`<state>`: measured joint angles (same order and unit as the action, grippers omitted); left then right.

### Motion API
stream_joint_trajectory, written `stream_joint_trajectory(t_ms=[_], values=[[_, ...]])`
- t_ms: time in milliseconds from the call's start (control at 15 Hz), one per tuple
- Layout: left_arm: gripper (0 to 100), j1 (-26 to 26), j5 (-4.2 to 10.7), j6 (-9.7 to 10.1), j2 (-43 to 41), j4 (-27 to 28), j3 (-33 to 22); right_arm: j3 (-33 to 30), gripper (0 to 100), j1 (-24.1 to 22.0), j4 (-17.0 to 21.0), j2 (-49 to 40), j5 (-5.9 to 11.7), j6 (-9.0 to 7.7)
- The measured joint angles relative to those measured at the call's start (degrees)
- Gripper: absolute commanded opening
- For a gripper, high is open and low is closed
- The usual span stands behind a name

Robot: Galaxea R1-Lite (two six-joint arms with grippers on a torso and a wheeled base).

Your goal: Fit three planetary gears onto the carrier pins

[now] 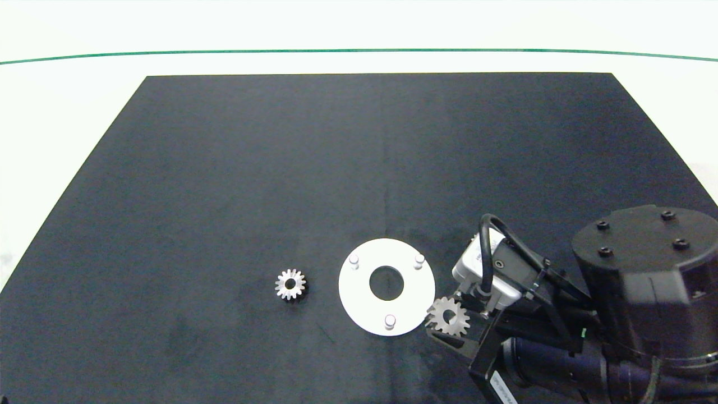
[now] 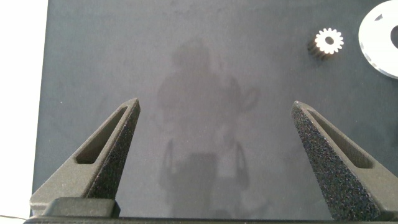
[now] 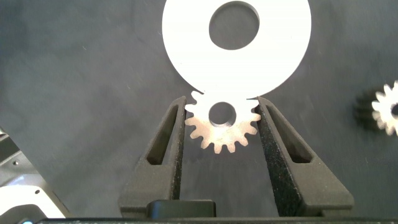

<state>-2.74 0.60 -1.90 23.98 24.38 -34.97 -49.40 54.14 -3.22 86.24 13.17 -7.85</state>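
White carrier disc flat on black mat, near mat's front edge, w/ big centre hole. Three carrier pins upright in triangle on disc: one at far-left, one at far-right, one at near edge. All three bare, no gear seated.

Right gripper just beside disc's near-right rim, reaching in from right. Fingers closed on a planetary gear, one pad each side of teeth. Held gear flat, centre hole open; in right wrist view its far teeth sit at disc's rim, slightly overlapping it. Gear touches neither disc nor mat.

2nd gear lying flat on mat, left of disc, near but apart from it; also seen in left wrist view. 3rd gear on mat, seen only in right wrist view.

Left gripper over bare mat, well left of disc, out of head view. Fingers spread wide, holding nothing.
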Motion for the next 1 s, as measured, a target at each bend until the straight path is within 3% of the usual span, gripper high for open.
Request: stream_joint_trajectory(t_ms=[267, 1000], values=[[100, 0.0, 0.06, 0.00, 0.0, 0.0, 0.0, -1.8, 16, 2.2, 0.0, 3.3, 3.28, -0.69], [100, 0.0, 0.02, 0.00, 0.2, 0.0, -0.8, -5.2, 16, 3.9, -0.1, 7.8, 3.62, -0.94]])
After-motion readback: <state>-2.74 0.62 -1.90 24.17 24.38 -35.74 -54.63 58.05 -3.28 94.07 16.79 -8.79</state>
